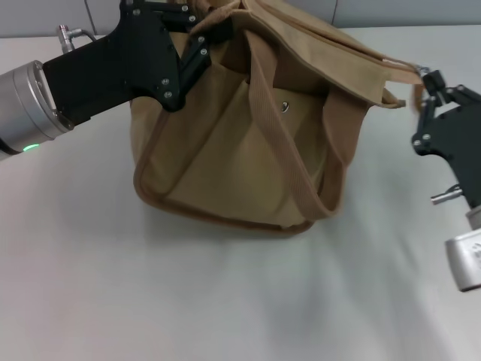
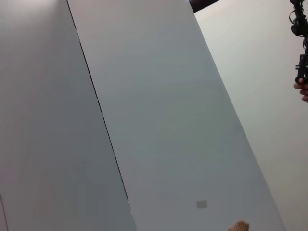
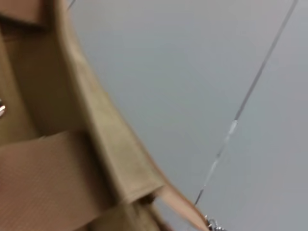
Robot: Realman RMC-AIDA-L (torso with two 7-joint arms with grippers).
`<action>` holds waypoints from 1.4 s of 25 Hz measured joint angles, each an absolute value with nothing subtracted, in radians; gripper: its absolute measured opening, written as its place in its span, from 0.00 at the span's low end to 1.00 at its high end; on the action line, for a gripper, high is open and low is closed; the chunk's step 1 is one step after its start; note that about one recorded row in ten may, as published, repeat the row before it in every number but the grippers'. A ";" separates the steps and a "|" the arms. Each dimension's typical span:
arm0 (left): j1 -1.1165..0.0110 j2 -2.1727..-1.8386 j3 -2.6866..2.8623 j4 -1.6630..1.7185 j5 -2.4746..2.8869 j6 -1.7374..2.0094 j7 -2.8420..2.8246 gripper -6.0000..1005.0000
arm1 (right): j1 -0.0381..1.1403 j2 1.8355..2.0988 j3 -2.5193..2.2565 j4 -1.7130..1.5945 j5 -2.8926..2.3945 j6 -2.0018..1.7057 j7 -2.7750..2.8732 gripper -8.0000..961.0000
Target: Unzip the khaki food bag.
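Bag of tan canvas sits on the counter; left gripper jaws clamp its top corner, right gripper jaws pinch its end tab.

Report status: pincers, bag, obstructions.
Left pincer at boxy tan canvas bag's top left corner. Right pincer at its right end tab. Nothing in the way.

My work surface was a plain pale grey table. Only the khaki food bag sat directly on it, upright, toward the far side, its brown-piped base flat on the tabletop, one loop handle drooping down its front.
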State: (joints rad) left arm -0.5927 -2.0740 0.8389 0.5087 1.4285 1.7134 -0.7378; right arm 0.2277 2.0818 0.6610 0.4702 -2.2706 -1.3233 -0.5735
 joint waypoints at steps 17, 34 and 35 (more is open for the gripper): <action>-0.438 -2.076 0.862 0.303 1.307 1.718 -0.652 0.21 | 0.202 2.083 0.613 0.264 -2.276 -1.764 -0.069 0.32; -0.246 -2.045 0.862 0.345 1.195 1.907 -0.674 0.72 | 0.279 2.078 0.574 -0.060 -2.323 -2.005 0.523 0.85; -0.243 -2.036 0.878 0.369 1.221 1.921 -0.704 0.74 | 0.287 2.077 0.560 -0.089 -2.329 -2.024 0.548 0.87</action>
State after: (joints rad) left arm -0.2426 -2.0357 0.8776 0.3690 1.2211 1.9210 -0.7037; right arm 0.2868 2.0771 0.5600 -0.0886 -2.3285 -2.0236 0.5475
